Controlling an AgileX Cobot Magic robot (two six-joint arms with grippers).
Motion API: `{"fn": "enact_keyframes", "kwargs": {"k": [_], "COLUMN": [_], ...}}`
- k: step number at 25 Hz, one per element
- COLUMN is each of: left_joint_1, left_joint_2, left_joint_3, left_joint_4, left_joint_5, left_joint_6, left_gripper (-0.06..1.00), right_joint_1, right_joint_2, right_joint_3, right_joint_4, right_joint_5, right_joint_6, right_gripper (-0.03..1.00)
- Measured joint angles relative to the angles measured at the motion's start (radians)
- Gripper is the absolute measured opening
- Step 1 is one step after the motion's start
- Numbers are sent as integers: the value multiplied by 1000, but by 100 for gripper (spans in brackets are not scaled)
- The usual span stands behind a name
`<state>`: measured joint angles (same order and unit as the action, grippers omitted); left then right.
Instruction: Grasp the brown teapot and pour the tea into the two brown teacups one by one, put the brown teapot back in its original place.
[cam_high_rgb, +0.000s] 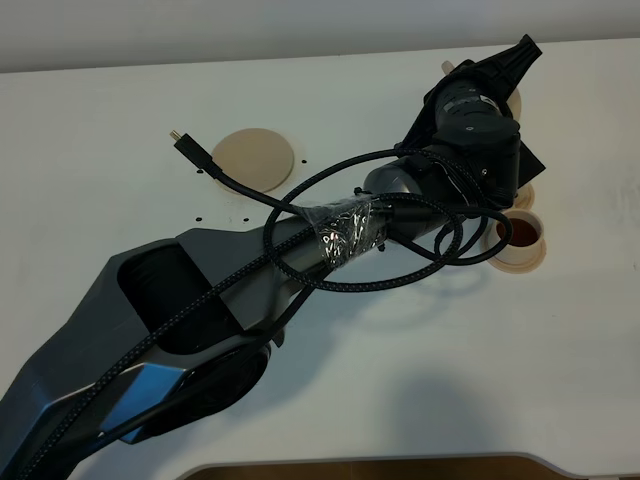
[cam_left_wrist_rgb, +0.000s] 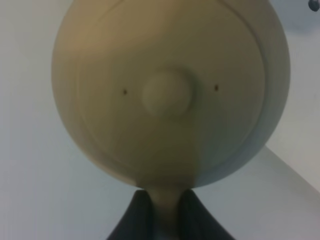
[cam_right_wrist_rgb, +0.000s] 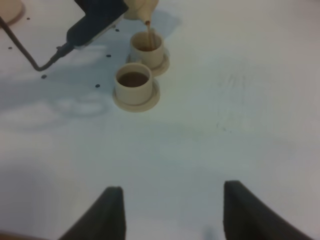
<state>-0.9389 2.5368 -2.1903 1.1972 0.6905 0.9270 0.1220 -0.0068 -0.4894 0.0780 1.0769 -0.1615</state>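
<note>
While tea (cam_right_wrist_rgb: 148, 34) streams into far teacup (cam_right_wrist_rgb: 147, 49) | left gripper (cam_left_wrist_rgb: 163, 220) clamped on brown teapot (cam_left_wrist_rgb: 170, 90) handle, tilted above cup | near teacup (cam_right_wrist_rgb: 133, 85) full | right gripper (cam_right_wrist_rgb: 170, 210) wide, idle | advice: hold spout centred, level gently before rim.

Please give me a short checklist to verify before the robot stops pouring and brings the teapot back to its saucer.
1. Left jaws shut on the handle of the brown teapot: ok.
2. Near teacup holds tea: ok.
3. Far teacup is filled enough: cannot tell; tea stream runs into it.
4. Large saucer is free for the teapot: ok.
5. Right gripper open, apart from the cups: ok.
</note>
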Motion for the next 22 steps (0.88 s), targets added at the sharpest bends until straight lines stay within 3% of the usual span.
{"fn": "enact_keyframes", "kwargs": {"k": [22], "left_joint_1": [0], "left_joint_2": [0], "left_joint_3": [0], "left_joint_4": [49], "left_joint_5": [-20], "left_joint_6": [22], "left_gripper": [13], "right_joint_1": [0], "right_joint_2": [0], "right_joint_3": [0], "right_joint_4": [0], "right_joint_5": [0], "right_joint_6": [0], "right_gripper": [44]}}
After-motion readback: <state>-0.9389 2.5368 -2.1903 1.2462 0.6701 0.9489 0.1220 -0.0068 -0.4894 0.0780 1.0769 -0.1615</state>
